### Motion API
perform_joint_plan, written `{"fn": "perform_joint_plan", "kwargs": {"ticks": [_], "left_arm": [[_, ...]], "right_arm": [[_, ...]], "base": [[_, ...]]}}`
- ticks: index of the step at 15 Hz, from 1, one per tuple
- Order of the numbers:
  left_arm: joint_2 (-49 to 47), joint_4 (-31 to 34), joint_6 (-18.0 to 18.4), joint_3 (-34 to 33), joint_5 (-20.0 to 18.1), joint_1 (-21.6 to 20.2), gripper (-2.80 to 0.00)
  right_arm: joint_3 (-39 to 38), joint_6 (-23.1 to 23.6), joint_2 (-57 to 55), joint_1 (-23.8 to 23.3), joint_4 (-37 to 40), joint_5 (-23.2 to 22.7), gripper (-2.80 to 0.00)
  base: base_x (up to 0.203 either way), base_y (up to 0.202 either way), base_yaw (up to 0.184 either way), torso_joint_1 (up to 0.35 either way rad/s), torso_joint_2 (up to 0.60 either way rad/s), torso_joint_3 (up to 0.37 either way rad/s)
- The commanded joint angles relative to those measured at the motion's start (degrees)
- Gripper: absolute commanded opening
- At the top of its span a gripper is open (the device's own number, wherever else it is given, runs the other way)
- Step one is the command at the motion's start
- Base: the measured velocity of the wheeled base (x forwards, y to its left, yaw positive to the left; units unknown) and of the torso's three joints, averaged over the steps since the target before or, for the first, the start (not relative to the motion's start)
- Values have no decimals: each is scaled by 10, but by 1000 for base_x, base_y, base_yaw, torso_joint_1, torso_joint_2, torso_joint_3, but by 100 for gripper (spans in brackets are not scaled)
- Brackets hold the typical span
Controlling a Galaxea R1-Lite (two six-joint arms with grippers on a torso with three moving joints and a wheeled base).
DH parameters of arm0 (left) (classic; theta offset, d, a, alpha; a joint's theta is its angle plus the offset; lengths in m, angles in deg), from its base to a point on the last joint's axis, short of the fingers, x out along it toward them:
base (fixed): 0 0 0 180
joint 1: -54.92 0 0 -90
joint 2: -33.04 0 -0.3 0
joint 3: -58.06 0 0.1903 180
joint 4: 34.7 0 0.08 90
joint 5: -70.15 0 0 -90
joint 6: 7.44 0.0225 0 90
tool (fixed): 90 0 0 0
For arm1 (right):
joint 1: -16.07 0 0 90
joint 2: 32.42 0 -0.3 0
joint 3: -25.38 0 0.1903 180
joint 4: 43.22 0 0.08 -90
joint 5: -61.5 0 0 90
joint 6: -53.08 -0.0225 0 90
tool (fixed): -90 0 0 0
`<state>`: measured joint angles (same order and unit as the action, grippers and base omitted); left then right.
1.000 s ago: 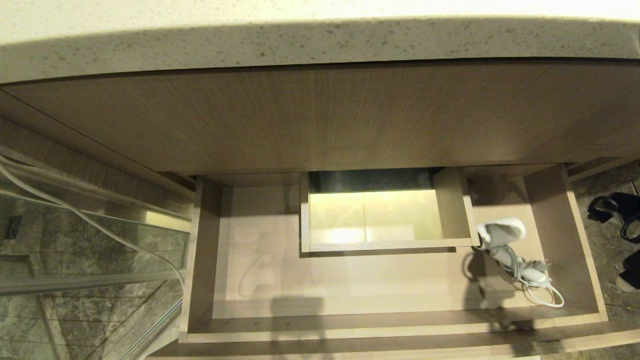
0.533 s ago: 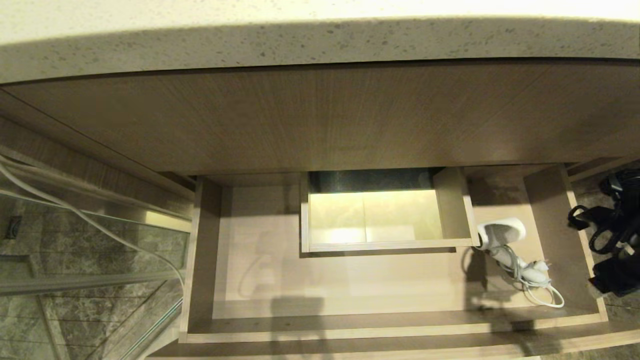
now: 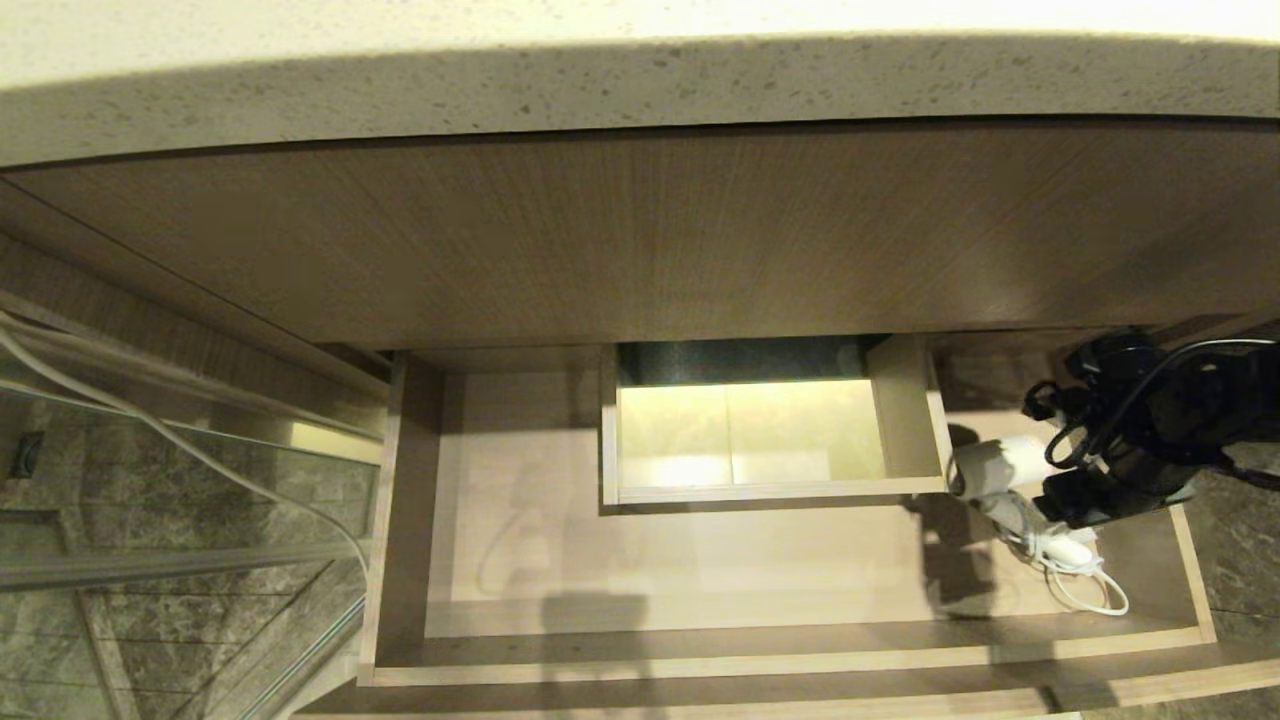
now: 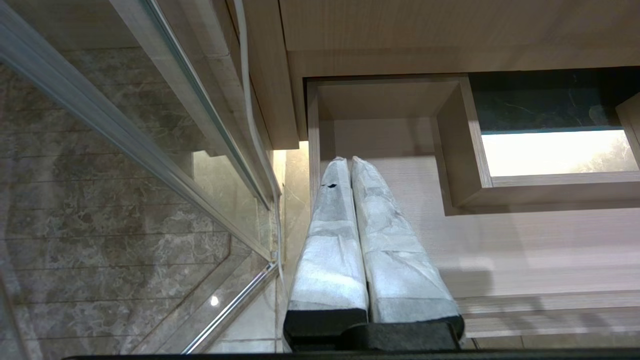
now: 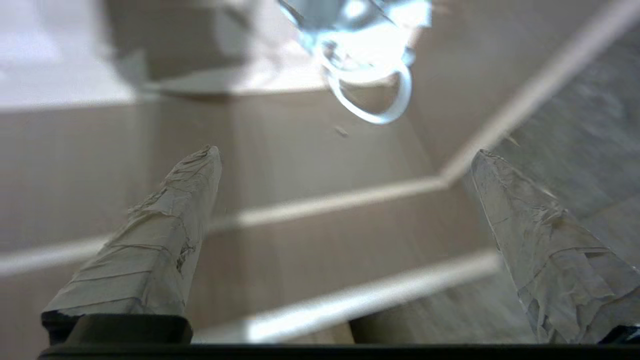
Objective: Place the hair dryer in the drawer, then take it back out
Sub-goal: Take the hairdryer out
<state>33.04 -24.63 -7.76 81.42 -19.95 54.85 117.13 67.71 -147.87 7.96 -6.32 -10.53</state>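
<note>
Hair dryer (image 3: 1000, 468) lies in drawer (image 3: 400, 520) at 3 o'clock, awaiting retrieval. R gripper (image 5: 345, 165) above it, fingers wide, empty. L gripper (image 4: 348, 162) parked, fingers pressed together.

I see the drawer (image 3: 400, 520) pulled open, its whole left half and front strip bare, so a gripper has free passage there. At mid-back the boxed cutout (image 3: 910, 420) stands up from the floor and blocks that stretch. The hair dryer (image 3: 1000, 465) lies in the narrow bay between the cutout's right wall and the drawer's right side, its cord (image 3: 1085, 590) looped toward the front right corner. My right gripper (image 3: 1075, 470) hangs over that bay, fingers spread wide. Overhead, the wood panel (image 3: 640, 230) and countertop (image 3: 640, 90) limit room at the back edge.
</note>
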Motion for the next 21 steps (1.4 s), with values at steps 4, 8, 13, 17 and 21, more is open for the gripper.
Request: {"fn": "perform_joint_plan", "kwargs": {"ticks": [4, 8, 13, 17, 21], "left_arm": [[0, -1, -1, -23, 0, 0, -280], [0, -1, -1, -23, 0, 0, -280], [0, -1, -1, -23, 0, 0, -280], [0, -1, 0, -23, 0, 0, -280], [0, -1, 0, -23, 0, 0, -280]], "right_arm": [[83, -37, -105, 10, -29, 2, 0], [89, -35, -122, -20, -25, 4, 0], [65, -40, -124, -27, -24, 2, 0], [68, -41, -144, -28, -27, -9, 0], [90, -40, -174, -31, -27, -21, 0]], "base": [[0, 0, 0, 0, 0, 0], [0, 0, 0, 0, 0, 0], [0, 0, 0, 0, 0, 0], [0, 0, 0, 0, 0, 0], [0, 0, 0, 0, 0, 0]]}}
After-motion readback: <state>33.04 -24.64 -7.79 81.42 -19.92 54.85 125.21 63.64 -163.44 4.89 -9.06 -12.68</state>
